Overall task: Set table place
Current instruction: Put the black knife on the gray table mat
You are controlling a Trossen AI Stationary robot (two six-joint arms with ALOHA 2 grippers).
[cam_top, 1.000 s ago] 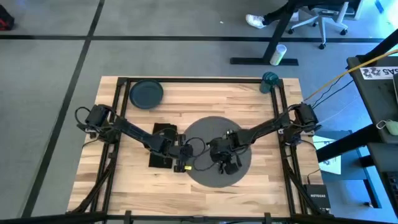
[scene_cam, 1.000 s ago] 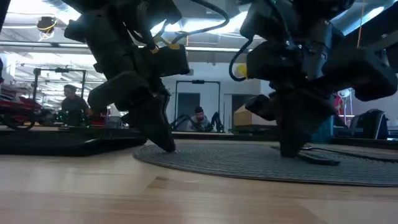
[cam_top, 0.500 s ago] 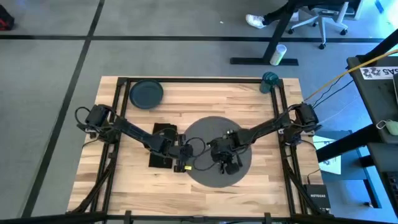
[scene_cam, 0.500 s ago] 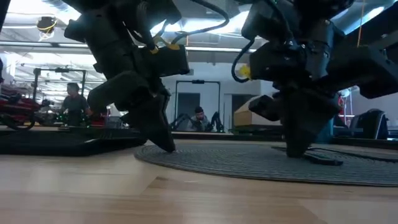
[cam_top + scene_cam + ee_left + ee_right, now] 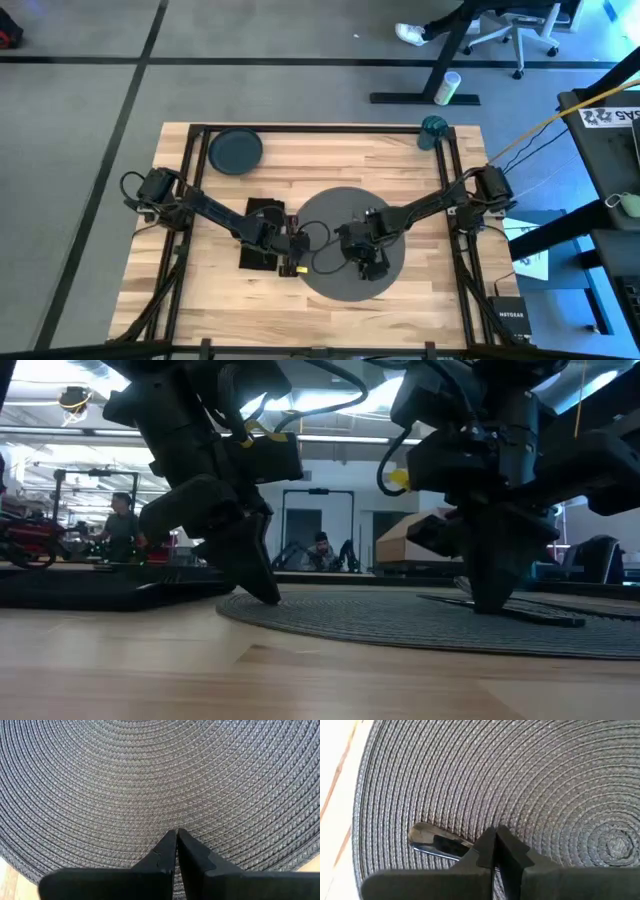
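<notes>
The round grey placemat point(image 5: 345, 215) lies flat at the middle of the table point(image 5: 420, 290). My left gripper point(image 5: 176, 831) stands shut on the mat's left edge point(image 5: 268, 598). My right gripper point(image 5: 495, 829) is shut over the mat's near half, on a metal piece of cutlery point(image 5: 432, 841) that lies flat on the mat point(image 5: 540, 612); which piece it is I cannot tell. The black napkin point(image 5: 264, 211) lies left of the mat, partly under my left arm. The dark plate point(image 5: 235, 150) sits at the far left and the teal cup point(image 5: 434, 129) at the far right. My left gripper presses its shut fingertips point(image 5: 169, 845) down on the placemat just inside its left rim point(image 5: 150, 827), slanting down from the table's left. The mat lies flat under them. My right gripper comes from above, its shut fingertips point(image 5: 487, 840) on the cutlery's shaft point(image 5: 462, 849). The fingers hide the place of contact. The piece lies flat on the mat, its rounded end point(image 5: 417, 836) free.
Black metal rails point(image 5: 190, 160) run along the table's edges. Bare wood shows along the near edge point(image 5: 230, 300) and right of the mat point(image 5: 430, 250). Beyond the table, people sit in the room point(image 5: 320, 550).
My right gripper has shifted a little toward the table's right edge, staying down on the mat. The cutlery under it has turned about and slid, and more of its length shows flat on the mat in the low view.
</notes>
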